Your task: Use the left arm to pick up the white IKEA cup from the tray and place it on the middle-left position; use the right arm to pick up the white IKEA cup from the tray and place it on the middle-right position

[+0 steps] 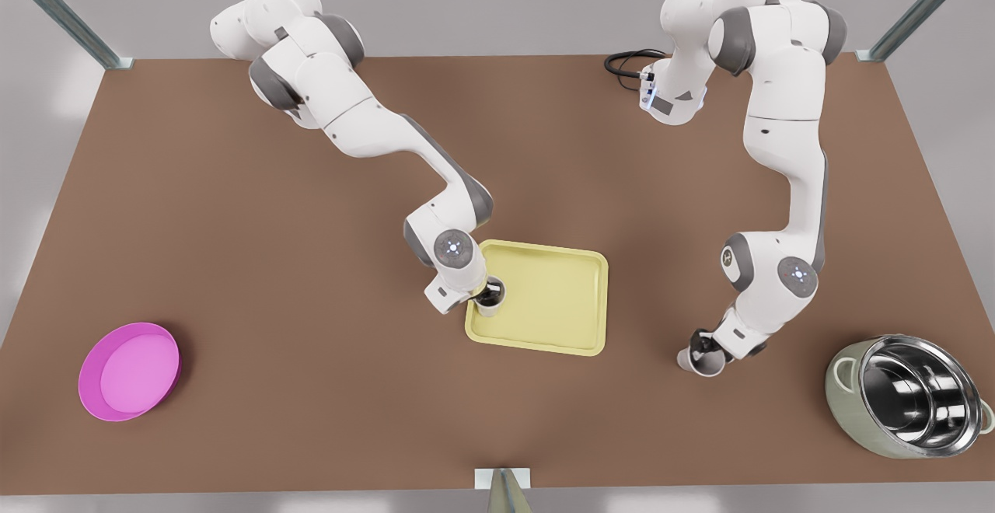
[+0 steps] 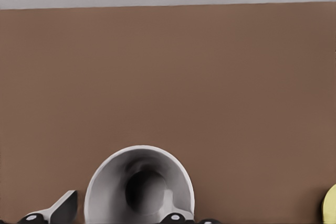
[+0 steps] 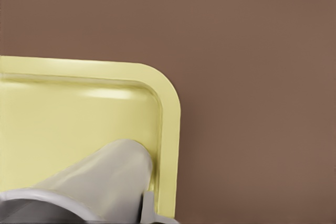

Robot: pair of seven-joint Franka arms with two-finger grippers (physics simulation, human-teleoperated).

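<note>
The pale yellow tray lies mid-table. One white cup stands at the tray's corner nearest the front view's left. My right gripper is shut on its rim, one finger dipping into the mouth. The right wrist view shows this cup beside the tray's rim, with a finger against it. A second white cup is down at the bare tabletop to the front view's right of the tray, with my left gripper open over it. In the left wrist view its mouth faces the camera between fingers.
A round pink dish sits near the front edge at the front view's left. A steel bowl in a pale pot sits at the front right, close to the left arm. A black cable lies at the back. Brown tabletop surrounds the tray.
</note>
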